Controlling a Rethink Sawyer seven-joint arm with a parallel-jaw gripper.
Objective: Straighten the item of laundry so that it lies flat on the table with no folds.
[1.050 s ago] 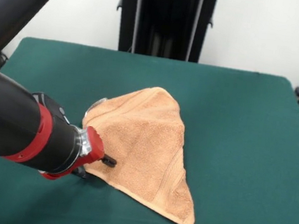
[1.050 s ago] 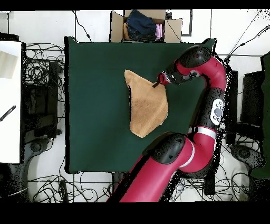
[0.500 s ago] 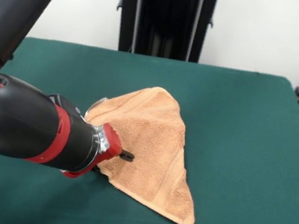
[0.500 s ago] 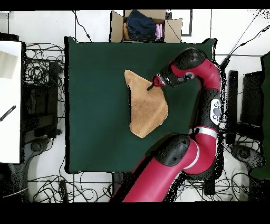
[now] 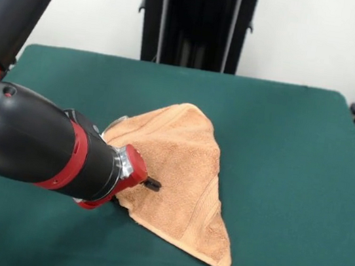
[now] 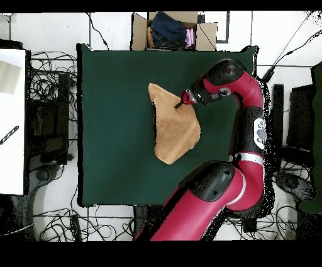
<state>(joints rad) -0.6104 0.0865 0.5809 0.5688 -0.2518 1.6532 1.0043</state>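
Peach-orange towel (image 5: 178,173) folded into a triangle on green table (image 5: 293,156); no label readable. Gripper (image 5: 152,184) over towel, jaw state unclear.

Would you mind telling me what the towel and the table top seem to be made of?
The towel looks like peach terry cotton: nubby looped pile with a flat woven band near one edge. The table appears covered in dark green felt-like cloth: matte, no shine, probably over a hard board.

The towel (image 5: 175,172) is looped, rough, matt terry cloth. The table (image 5: 293,156) wears matt green felt-like fabric. The arm (image 5: 30,145) has glossy, smooth plastic-looking shells.
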